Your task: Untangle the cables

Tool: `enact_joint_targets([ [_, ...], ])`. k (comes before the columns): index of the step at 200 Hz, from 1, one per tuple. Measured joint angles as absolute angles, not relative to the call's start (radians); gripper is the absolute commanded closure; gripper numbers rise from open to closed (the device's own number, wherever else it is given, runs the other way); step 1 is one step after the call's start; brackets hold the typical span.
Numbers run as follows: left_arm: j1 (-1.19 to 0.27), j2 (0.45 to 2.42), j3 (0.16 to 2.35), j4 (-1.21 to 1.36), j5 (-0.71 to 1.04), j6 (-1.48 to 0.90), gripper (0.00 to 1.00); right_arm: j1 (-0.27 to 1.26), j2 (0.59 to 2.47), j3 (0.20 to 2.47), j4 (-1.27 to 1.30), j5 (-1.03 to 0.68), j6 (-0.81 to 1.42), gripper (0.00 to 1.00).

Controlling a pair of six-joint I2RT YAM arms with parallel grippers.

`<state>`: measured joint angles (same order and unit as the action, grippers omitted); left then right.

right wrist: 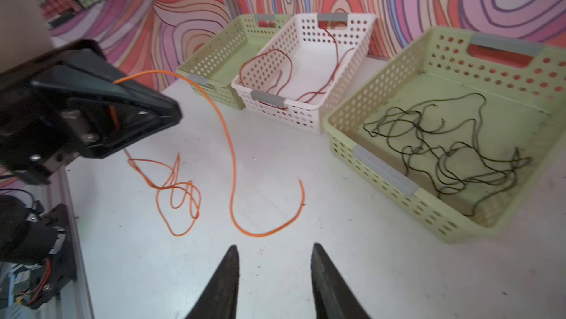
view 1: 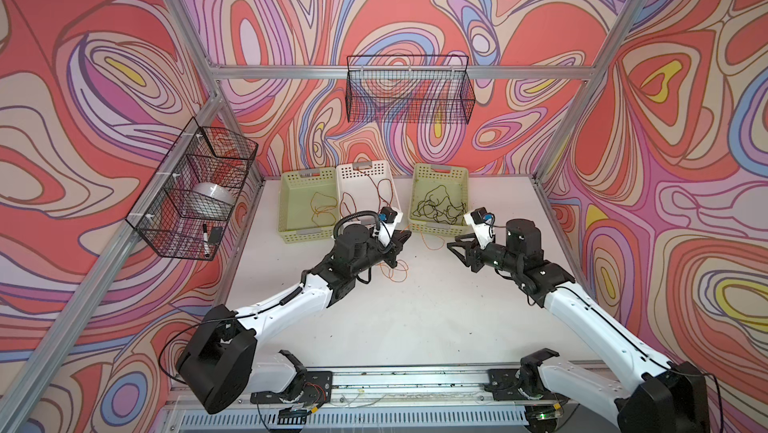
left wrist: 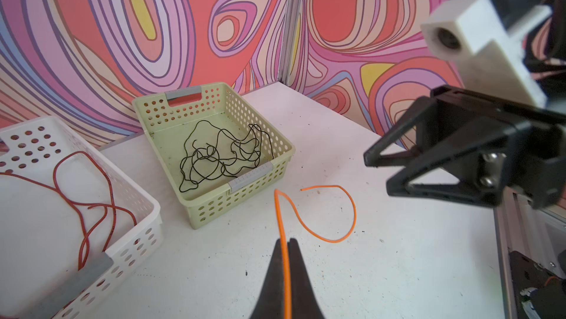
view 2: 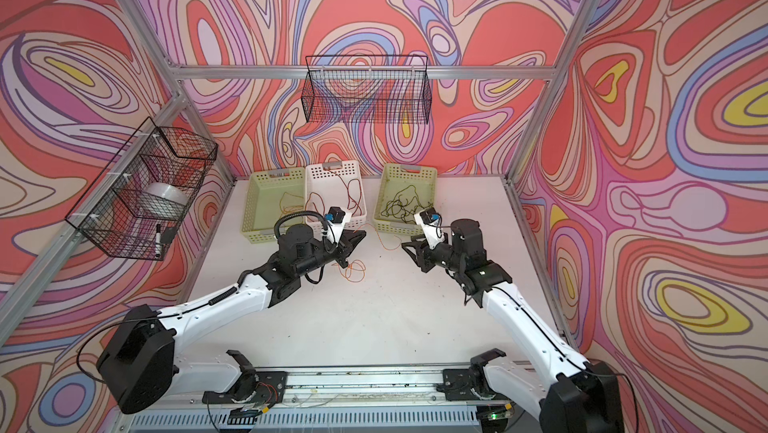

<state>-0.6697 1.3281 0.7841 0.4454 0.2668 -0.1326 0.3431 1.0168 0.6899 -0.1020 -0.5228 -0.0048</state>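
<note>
**White table (view 1: 415,327), orange cord (right wrist: 232,155) pinched on our left**

Swirled pink-and-red walls (view 1: 395,15) close in the table on 3 sides. Our left gripper (left wrist: 286,241) has its fingers pressed together on the orange cord, which runs up between them and out past the tips. From there it arches down and curls round to a free end hanging just ahead of the right gripper (right wrist: 274,245), in the gap between the 2 grippers. Behind the left fingers the rest of this cord drops into a few loose loops on the table, crossing one another. Our right fingers stand spread with nothing between them, the tips apart from the cord.

Beyond the left fingertips sits a white basket (right wrist: 306,118) with the reddish-brown cord (right wrist: 275,52) looped inside; 1 strand climbs to the far handle slot. Beyond the right fingertips, to their outer side, a green basket (right wrist: 382,176) holds the black cord (right wrist: 444,158) in a loose snarl. A 2nd green basket (right wrist: 214,54) stands just beside the white one, on the side away from the right fingers.
</note>
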Motion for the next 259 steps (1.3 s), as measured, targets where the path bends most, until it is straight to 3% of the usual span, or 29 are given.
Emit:
enact_joint_targets([
  [63, -0.723, 1.328, 0.847, 0.392, 0.172, -0.165, 1.0, 0.662, 1.039, 0.53, 0.252, -0.404, 0.025, 0.59],
  [124, -0.784, 1.332, 0.869, 0.384, 0.097, -0.191, 1.0, 0.767, 1.238, 0.561, 0.511, -0.273, 0.036, 0.55],
  [152, -0.8, 1.337, 0.905, 0.383, 0.076, -0.196, 1.0, 0.773, 1.326, 0.568, 0.626, -0.253, 0.046, 0.63],
  [187, -0.805, 1.337, 0.958, 0.342, 0.05, -0.195, 1.0, 0.774, 1.423, 0.555, 0.746, -0.265, 0.079, 0.86],
  [259, -0.805, 1.328, 1.074, 0.242, 0.007, -0.137, 1.0, 0.774, 1.502, 0.434, 0.861, -0.252, 0.122, 0.87],
])
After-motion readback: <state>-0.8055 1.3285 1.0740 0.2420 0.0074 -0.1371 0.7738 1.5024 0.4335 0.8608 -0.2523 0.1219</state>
